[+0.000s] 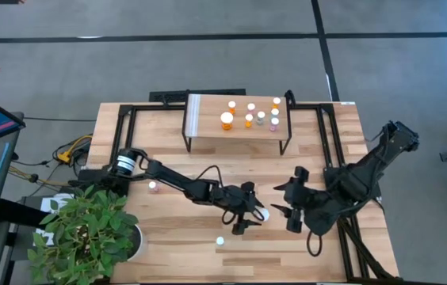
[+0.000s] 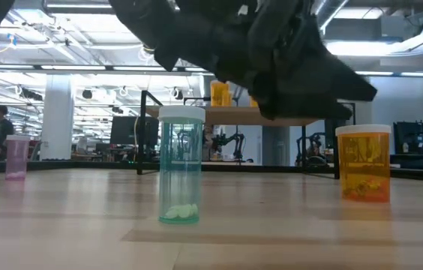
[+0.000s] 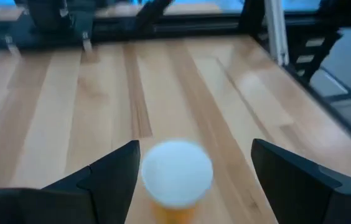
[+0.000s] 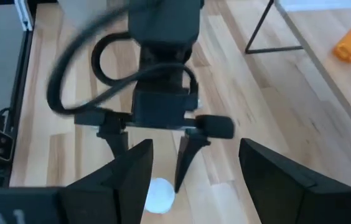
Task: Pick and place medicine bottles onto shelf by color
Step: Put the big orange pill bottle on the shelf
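Orange bottle (image 3: pixel 177 180), white cap, stands upright on the table's bare wood (image 1: pixel 168 253), roughly mid-table toward the right, about halfway between the shelf and the near edge. Left gripper (image 1: pixel 253 214) is around it: fingers (image 3: pixel 110 180) spread wide, one each side of the cap, not touching it, nothing gripped. In the right wrist view the same cap (image 4: pixel 159 194) shows between the left gripper's two thin fingertips.

Right gripper (image 1: pixel 288 209) sits just beside, to the right of that bottle, pointing at the left gripper; its fingers (image 4: pixel 122 180) are also spread wide and hold nothing.

Green bottle (image 2: pixel 181 165) stands upright near the table's front edge, left of the orange one, apart from both grippers; a few pale pills lie at its bottom. Pink bottle (image 1: pixel 154 187) stands upright farther left, close beside the left arm's forearm, toward the left edge.

Shelf (image 1: pixel 200 119) stands at the back edge of the table, centre. On it, a group of bottles: a larger orange one (image 1: pixel 227 120) toward the left, smaller orange ones (image 1: pixel 249 120) around it, and pale or greenish and pinkish ones (image 1: pixel 274 121) toward the right end. All appear upright; exact colours of the smallest are hard to tell.

Potted plant (image 1: pixel 89 229) at the front left corner. Yellow cables (image 1: pixel 73 149) hang off the left edge.
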`<action>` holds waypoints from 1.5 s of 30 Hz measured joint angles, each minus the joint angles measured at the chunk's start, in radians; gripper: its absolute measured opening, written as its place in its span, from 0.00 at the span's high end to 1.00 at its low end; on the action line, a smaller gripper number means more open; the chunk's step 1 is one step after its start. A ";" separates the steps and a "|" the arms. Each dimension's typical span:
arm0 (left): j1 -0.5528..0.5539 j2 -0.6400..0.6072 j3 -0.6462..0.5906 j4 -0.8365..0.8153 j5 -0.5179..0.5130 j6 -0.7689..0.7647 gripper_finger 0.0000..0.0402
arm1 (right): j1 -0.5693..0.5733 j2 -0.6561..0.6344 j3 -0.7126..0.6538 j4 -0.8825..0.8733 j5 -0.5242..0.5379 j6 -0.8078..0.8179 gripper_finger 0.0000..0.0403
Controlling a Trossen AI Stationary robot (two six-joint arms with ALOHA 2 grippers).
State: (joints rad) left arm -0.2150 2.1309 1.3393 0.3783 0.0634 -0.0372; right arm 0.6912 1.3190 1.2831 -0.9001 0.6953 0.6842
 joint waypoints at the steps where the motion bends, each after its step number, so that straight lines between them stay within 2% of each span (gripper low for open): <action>1: 0.001 0.003 0.001 -0.015 -0.001 0.000 0.27 | 0.006 0.000 0.000 0.000 0.013 0.000 0.35; 8: 0.008 0.027 0.003 -0.015 -0.036 -0.004 0.27 | 0.021 0.005 0.000 0.008 0.067 -0.003 0.35; 16: 0.007 0.081 0.023 0.004 -0.035 -0.001 0.27 | 0.007 0.005 0.000 0.021 0.071 -0.011 0.35; 26: 0.007 0.083 0.023 0.036 -0.043 0.000 0.28 | 0.007 0.005 0.000 0.020 0.070 -0.011 0.35; 30: 0.007 0.083 0.023 0.034 -0.044 0.004 0.33 | 0.007 0.005 0.000 0.020 0.070 -0.011 0.35; 39: 0.007 0.083 0.023 0.032 -0.023 0.010 0.51 | 0.007 0.005 0.000 0.020 0.070 -0.011 0.35; 45: 0.007 0.082 0.022 0.032 -0.023 0.008 0.53 | 0.007 0.005 0.000 0.020 0.070 -0.011 0.35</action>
State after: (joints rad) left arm -0.2077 2.2131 1.3617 0.4105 0.0402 -0.0290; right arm 0.6983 1.3235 1.2831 -0.8803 0.7650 0.6731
